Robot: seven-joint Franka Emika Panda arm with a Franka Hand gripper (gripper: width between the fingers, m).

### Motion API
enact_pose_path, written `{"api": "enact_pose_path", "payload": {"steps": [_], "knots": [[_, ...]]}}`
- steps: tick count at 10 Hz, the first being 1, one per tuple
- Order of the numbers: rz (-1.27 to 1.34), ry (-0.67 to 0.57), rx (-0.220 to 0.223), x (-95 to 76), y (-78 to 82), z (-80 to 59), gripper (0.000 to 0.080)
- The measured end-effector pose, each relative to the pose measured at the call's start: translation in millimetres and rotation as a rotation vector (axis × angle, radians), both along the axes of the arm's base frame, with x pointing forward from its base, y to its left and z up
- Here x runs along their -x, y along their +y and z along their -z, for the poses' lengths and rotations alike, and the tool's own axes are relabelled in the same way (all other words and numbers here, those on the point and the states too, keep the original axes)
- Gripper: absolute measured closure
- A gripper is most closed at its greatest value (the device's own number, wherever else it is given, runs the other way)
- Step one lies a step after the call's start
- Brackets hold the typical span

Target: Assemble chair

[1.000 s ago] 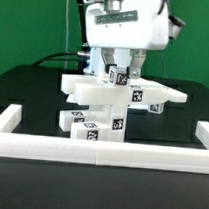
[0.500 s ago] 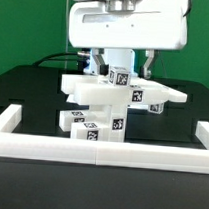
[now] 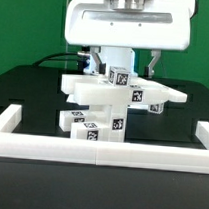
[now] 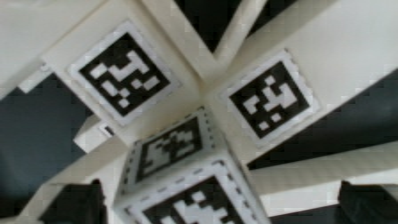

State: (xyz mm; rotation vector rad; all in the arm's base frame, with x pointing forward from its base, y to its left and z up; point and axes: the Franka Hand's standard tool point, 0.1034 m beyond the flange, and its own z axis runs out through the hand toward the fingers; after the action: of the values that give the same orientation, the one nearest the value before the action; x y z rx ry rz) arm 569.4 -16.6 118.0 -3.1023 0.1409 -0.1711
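The part-built white chair (image 3: pixel 93 89) stands mid-table: a flat seat plate on stacked tagged pieces (image 3: pixel 96 125), with a short tagged post (image 3: pixel 118 77) rising from the plate. My gripper (image 3: pixel 123 64) hangs right above it. Its two dark fingers (image 3: pixel 152 62) stand wide apart, one on each side of the post, touching nothing. In the wrist view the post's tagged top (image 4: pixel 214 195) fills the space between the fingers (image 4: pixel 365 195), with crossing white chair parts and their tags (image 4: pixel 121 68) close beneath. The gripper (image 4: pixel 210 202) is open and empty.
A low white wall (image 3: pixel 11 122) frames the black table on the exterior view's left, right (image 3: pixel 203 134) and front (image 3: pixel 100 150). A green backdrop stands behind. A black cable (image 3: pixel 55 59) runs behind the chair.
The hand has turned, so its broad face now shows, and the fingers stand wider apart around the post. The chair parts have not moved.
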Motion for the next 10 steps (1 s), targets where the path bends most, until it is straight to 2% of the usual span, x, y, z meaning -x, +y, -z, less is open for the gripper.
{"api": "enact_pose_path", "payload": {"steps": [4, 6, 7, 8, 10], "knots": [[-0.271, -0.006, 0.035, 0.7, -6.7, 0.6, 0.0151], [-0.289, -0.006, 0.037, 0.7, -6.5, 0.6, 0.0409], [-0.289, -0.007, 0.037, 0.5, -6.7, 0.4, 0.0409], [-0.289, -0.007, 0.037, 0.6, -6.7, 0.5, 0.0514], [-0.272, -0.006, 0.035, 0.6, -6.6, 0.5, 0.0514]]}}
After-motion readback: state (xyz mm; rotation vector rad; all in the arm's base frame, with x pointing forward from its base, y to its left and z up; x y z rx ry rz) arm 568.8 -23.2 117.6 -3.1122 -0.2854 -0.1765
